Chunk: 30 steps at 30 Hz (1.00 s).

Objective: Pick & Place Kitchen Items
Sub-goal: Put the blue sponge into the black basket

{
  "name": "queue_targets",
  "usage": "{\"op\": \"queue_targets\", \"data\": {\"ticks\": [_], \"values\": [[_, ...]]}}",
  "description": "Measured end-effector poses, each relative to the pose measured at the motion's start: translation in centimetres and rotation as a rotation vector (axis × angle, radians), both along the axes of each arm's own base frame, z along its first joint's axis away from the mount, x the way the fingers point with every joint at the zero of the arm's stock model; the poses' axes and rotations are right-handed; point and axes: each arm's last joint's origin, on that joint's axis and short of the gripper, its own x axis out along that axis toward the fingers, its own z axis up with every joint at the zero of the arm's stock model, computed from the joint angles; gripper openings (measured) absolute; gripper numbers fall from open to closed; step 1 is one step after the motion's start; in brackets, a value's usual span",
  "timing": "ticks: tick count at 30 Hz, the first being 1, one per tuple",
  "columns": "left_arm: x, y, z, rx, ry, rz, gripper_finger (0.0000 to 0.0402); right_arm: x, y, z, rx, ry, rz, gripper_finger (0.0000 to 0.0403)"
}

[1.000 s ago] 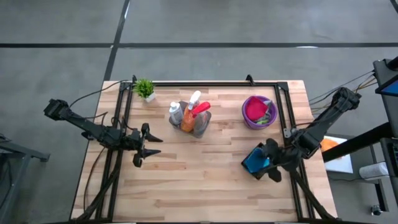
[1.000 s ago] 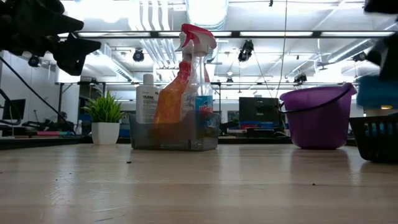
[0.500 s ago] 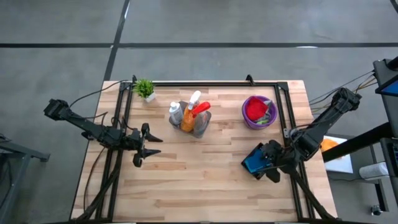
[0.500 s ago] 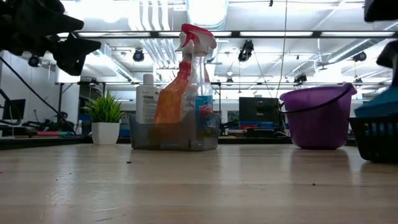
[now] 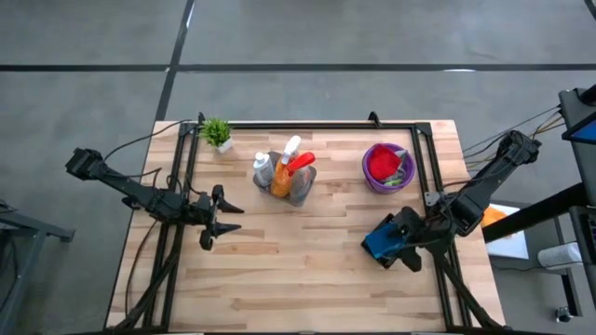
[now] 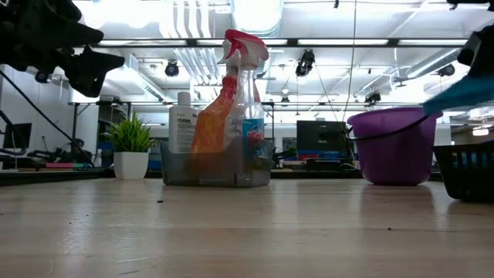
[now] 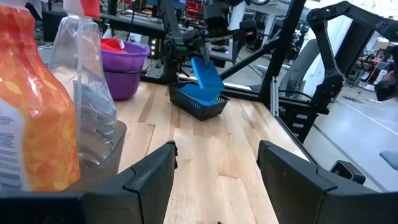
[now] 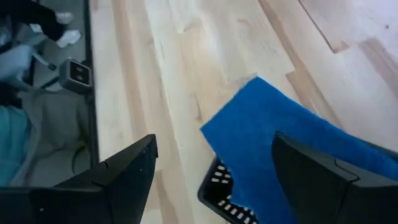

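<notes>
Tilted further since a second ago, the blue sponge (image 7: 206, 76) now leans steeply over the black basket (image 7: 198, 106) at the table's (image 5: 307, 270) right side, under the right gripper (image 5: 402, 244); its jaws stand wide, and whether they grip the sponge I cannot tell. Left gripper (image 5: 213, 216) waits open and empty, left of centre. Purple bucket (image 5: 388, 167) holds cloths; grey caddy (image 6: 216, 162) holds three bottles, labels unreadable. Plant (image 5: 217, 132) stands at the far edge.
</notes>
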Motion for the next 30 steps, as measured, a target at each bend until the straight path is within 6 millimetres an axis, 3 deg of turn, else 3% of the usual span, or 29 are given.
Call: {"op": "queue_targets", "data": {"ticks": [7,30], "values": [[0.0,0.0,-0.1,0.008,0.008,0.0,0.0231,0.0,0.0,-0.2,-0.068,-0.003,0.064,0.0307],[0.0,0.0,-0.2,0.021,0.019,0.007,0.0231,2.5,2.4,-5.6,-0.263,0.232,0.096,0.0307]]}}
